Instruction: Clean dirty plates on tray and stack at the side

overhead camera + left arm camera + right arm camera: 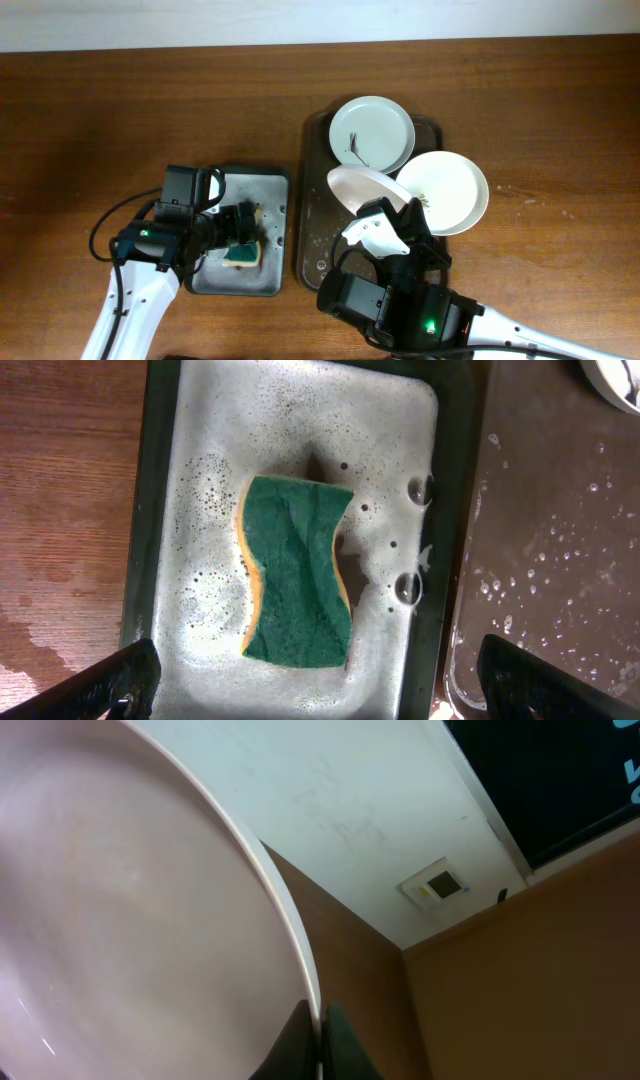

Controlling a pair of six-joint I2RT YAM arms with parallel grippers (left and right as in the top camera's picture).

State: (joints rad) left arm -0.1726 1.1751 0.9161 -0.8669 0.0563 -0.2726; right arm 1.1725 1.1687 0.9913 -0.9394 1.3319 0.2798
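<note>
The dark brown tray (315, 225) holds two white plates: one (372, 132) at its far end with dark specks, one (445, 190) at its right side. My right gripper (385, 215) is shut on the rim of a third white plate (355, 187) and holds it tilted above the tray; in the right wrist view the plate (120, 920) fills the left and the fingers (320, 1040) pinch its edge. My left gripper (320, 680) is open above the green sponge (297, 570), which lies in foam in the black tray (160, 510).
The black tray (275, 200) sits just left of the brown tray. The brown tray's wet floor (560, 560) shows water drops. Bare wooden table (100, 120) lies to the far left and right.
</note>
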